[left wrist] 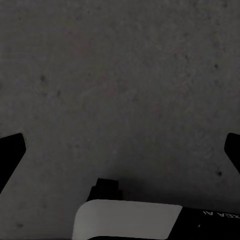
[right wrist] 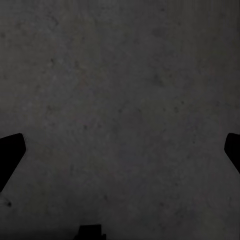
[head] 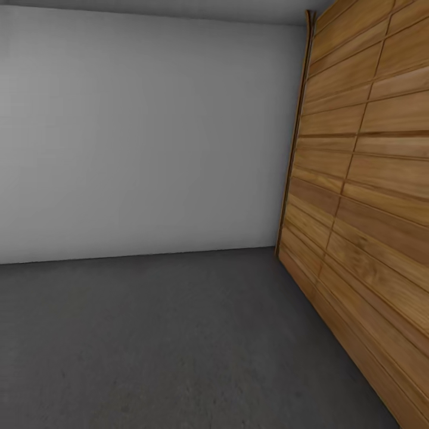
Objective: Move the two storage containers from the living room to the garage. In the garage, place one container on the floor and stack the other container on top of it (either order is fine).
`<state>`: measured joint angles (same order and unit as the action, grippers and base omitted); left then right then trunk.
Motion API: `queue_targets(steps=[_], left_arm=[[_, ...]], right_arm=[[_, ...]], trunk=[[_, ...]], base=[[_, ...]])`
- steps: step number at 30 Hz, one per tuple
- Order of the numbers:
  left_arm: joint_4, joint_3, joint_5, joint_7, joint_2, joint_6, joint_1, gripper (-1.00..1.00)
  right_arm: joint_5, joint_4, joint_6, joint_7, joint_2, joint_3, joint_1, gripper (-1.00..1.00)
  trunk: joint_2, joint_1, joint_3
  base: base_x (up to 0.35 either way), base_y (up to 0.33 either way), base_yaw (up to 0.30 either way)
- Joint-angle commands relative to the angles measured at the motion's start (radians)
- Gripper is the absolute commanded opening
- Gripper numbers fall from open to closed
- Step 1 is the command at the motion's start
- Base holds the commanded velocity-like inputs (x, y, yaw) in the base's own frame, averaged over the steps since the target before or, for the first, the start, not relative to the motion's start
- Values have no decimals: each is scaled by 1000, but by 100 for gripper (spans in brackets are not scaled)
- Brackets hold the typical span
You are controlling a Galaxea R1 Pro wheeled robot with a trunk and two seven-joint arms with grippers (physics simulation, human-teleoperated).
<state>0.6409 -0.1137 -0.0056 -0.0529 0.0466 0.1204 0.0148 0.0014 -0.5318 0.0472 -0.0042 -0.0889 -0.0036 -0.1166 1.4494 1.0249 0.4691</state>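
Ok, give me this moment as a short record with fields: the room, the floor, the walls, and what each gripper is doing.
room: bare garage corner
floor: dark grey speckled concrete floor
back wall: plain pale grey wall
side: horizontal wooden-slat door, at the robot's right
left gripper: open, black fingers wide apart, nothing between them, over concrete
right gripper: open, empty, over concrete

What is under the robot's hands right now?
Just bare floor. The left gripper and right gripper hang open over the speckled dark grey concrete, nothing between their fingers. No box lies there.
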Motion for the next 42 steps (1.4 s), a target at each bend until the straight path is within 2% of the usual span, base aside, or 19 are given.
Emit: queue_targets(steps=[1, 29, 42], left_arm=[[3, -3, -1, -1, 1, 7, 1, 100], [3, -4, -2, -1, 1, 7, 1, 100], [3, -6, -1, 1, -7, 7, 1, 100]], right_arm=[[0, -2, 5, 0, 0, 0, 0, 100], [0, -2, 5, 0, 0, -1, 0, 100], [0, -2, 5, 0, 0, -1, 0, 100]], trunk=[[1, 0, 1], [1, 0, 1], [1, 0, 1]], base=[[0, 0, 296], [1, 0, 296], [272, 0, 296]])
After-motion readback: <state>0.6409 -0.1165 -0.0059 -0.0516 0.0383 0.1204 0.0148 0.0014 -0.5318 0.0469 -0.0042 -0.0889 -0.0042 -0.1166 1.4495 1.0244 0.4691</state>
